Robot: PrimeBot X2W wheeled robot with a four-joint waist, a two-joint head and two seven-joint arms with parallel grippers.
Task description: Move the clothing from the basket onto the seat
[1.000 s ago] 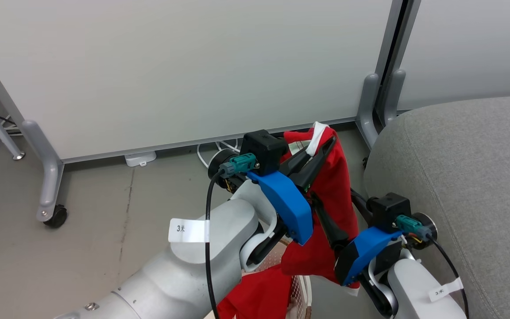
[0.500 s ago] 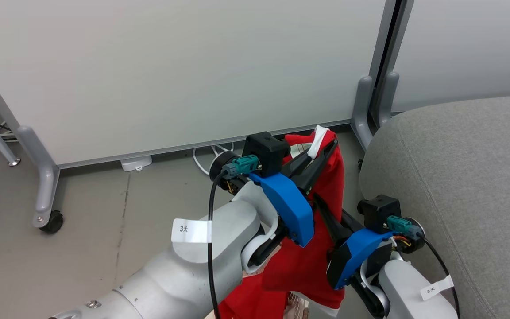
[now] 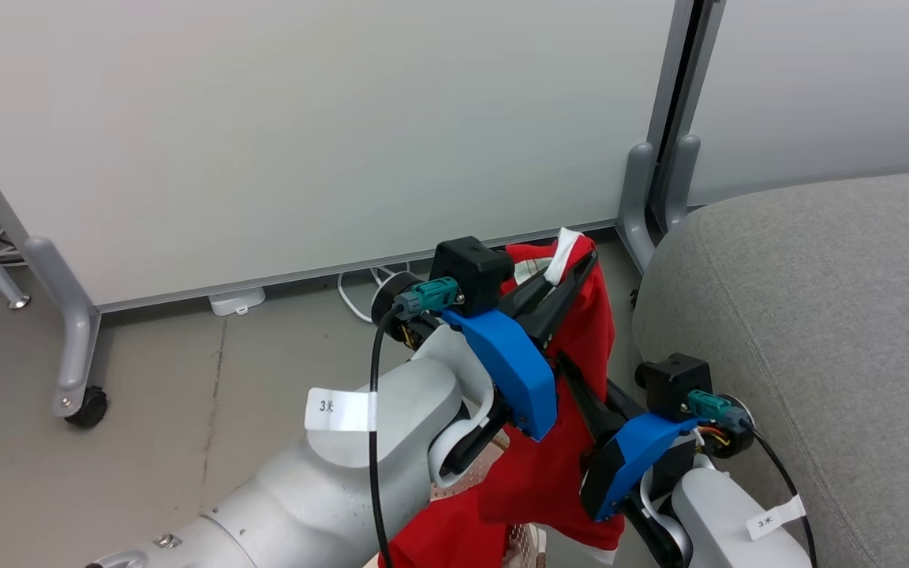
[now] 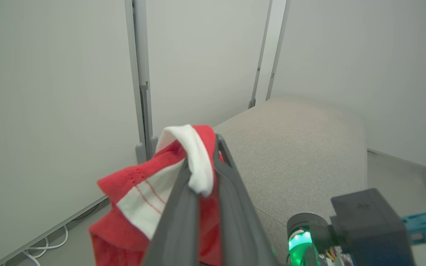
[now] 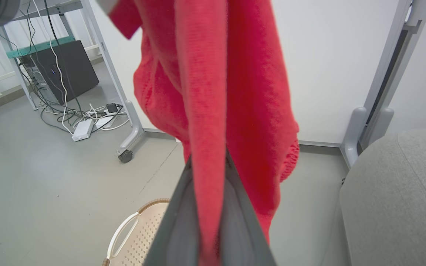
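A red garment (image 3: 592, 331) with white trim hangs in the air between my two grippers, left of the grey seat (image 3: 833, 315). My left gripper (image 3: 577, 264) is shut on its white-trimmed top edge (image 4: 194, 155), raised high. My right gripper (image 3: 569, 367) is shut on a red fold (image 5: 207, 147) lower down. The seat (image 4: 301, 147) lies beyond the left fingers. Under the hanging cloth a corner of the cream basket (image 5: 139, 232) with a white loop handle shows. More red fabric (image 3: 439, 536) hangs at the bottom of the head view.
White partition panels on grey wheeled feet (image 3: 80, 394) stand behind. A panel post (image 3: 663, 181) rises beside the seat's corner. Cables (image 3: 360, 284) lie along the floor by the panel. A dark computer case (image 5: 65, 70) and tangled cords (image 5: 83, 122) sit to the left.
The head camera has swung slightly right, so the panel and seat drift left. My left gripper keeps its hold on the red garment, and the right gripper has closed on it and sits a little lower-left in the picture.
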